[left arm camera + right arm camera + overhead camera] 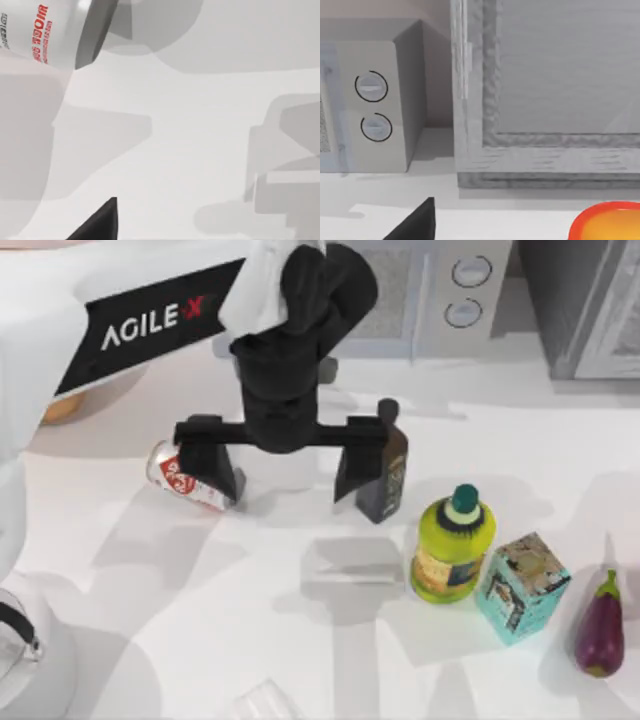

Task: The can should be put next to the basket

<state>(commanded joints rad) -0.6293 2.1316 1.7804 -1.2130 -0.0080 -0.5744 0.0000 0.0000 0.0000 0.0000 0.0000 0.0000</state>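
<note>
can (186, 478) lying on its side, left-centre of bench (200, 610) | left gripper (287, 472) above it, fingers spread wide, left finger (212, 462) over can, right finger beside dark bottle (388, 472) | nothing gripped | basket (62, 406) edge near bench's back-left corner, contents hidden | right gripper: cannot tell its state

kitchen | microwave (430, 285), eggplant (600, 625), oil bottle (452, 545) on white table (200, 640)

1. The can (188, 478) looks like smooth white-printed metal with a dull metal end.
2. The bottle (452, 545) looks like glossy yellow-green plastic.
3. The eggplant (601, 628) has shiny purple skin.
4. The table (200, 620) is matt white.
</note>
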